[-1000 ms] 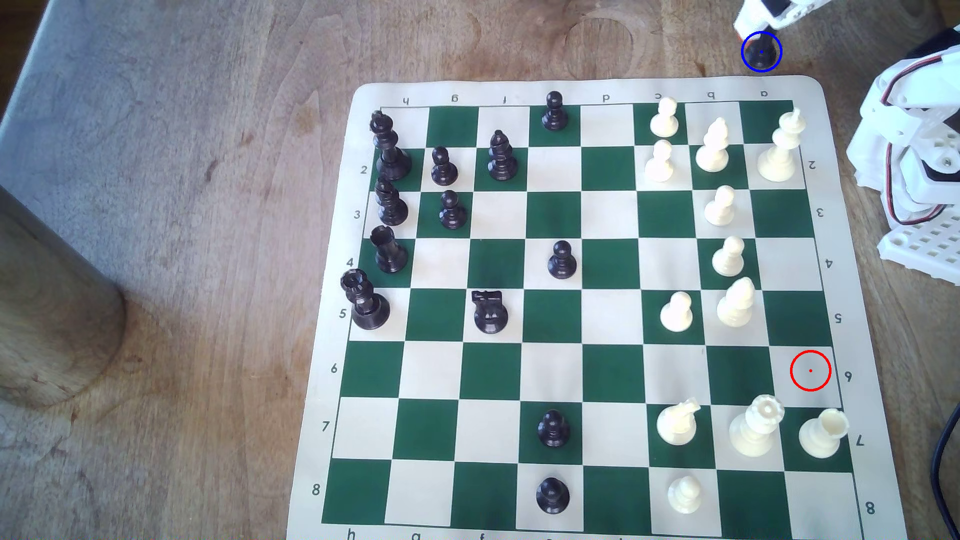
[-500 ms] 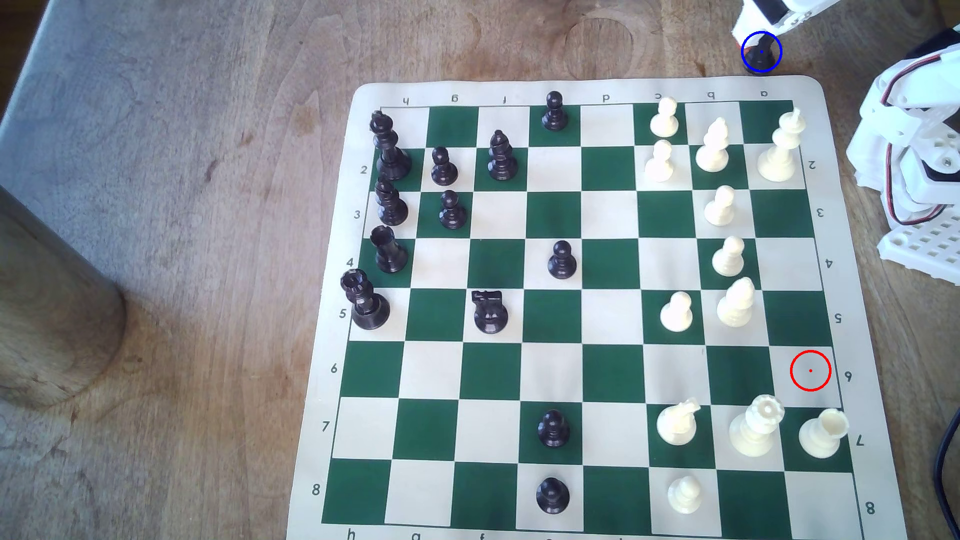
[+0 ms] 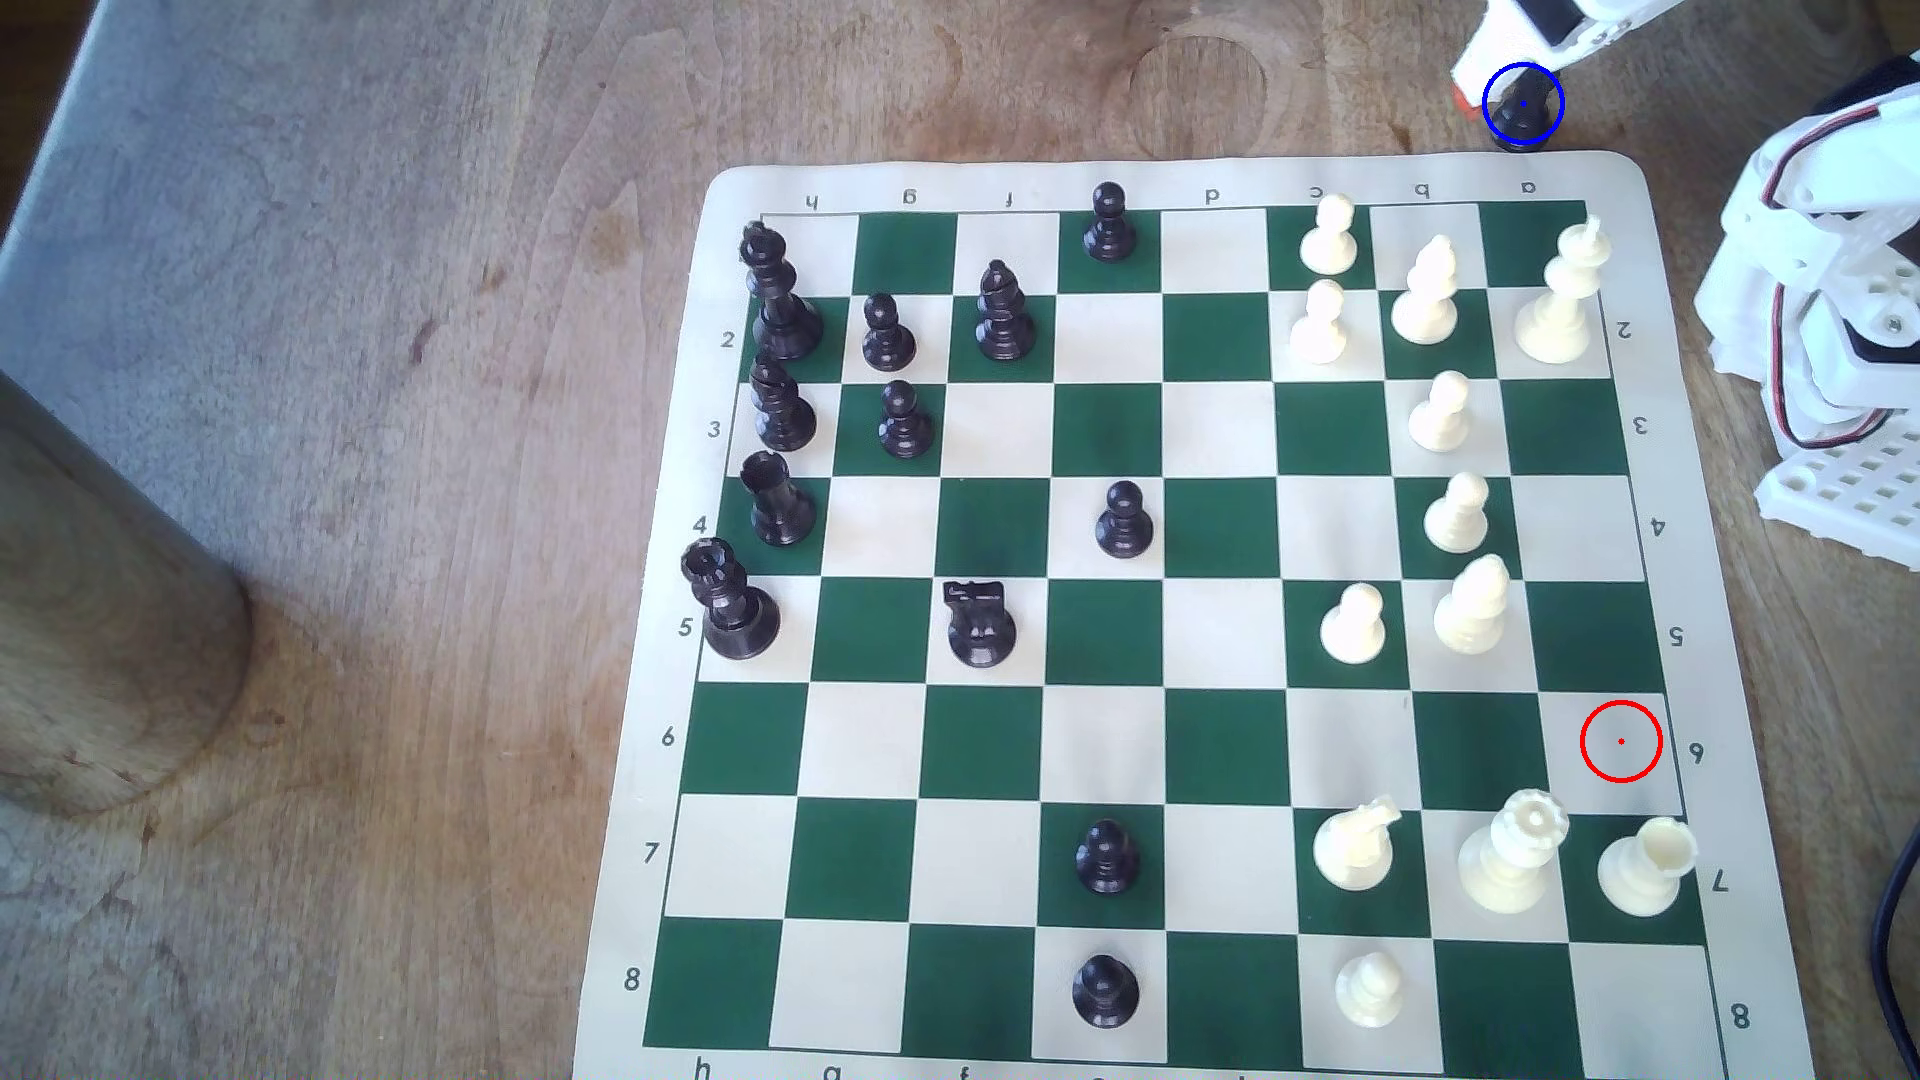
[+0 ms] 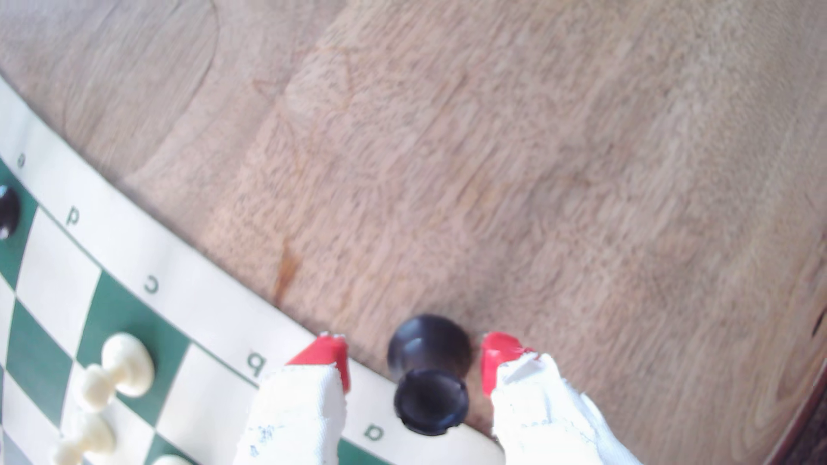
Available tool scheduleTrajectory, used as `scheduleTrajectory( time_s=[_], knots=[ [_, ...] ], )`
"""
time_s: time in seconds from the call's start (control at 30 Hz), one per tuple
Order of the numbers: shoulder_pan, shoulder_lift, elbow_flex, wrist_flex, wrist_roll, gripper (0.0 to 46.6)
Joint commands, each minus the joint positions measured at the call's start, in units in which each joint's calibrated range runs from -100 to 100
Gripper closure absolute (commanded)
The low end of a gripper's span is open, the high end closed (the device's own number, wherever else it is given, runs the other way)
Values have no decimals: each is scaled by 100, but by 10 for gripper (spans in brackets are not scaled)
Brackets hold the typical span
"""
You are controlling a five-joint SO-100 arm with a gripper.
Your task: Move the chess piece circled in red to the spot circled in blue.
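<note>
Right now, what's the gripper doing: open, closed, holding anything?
Gripper: open, holding nothing. Its red fingertips stand apart on either side of the black chess piece, with a gap on each side; the piece stands on the wooden table beside the board's edge.

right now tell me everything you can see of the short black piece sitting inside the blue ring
The short black chess piece looks like glossy dark plastic, with a wide round base and a blunt, flat, round top. It stands upright on the bare light-brown wooden table, just off the board's corner by the letter a, inside the thin blue ring. The red-tipped white gripper straddles it, jaws open with a gap on each side, so nothing but the table touches it.
</note>
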Motion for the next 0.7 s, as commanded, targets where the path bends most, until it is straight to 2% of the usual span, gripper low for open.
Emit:
scheduleTrajectory(
  time_s=[0.0,0.27,0.57,0.67],
  knots=[
    [178,-237,-92,25,98,305],
    [123,-501,-337,861,137,311],
    [-268,-1324,-763,1803,-5,316],
    [-370,-2062,-1026,2032,-10,350]
  ],
)
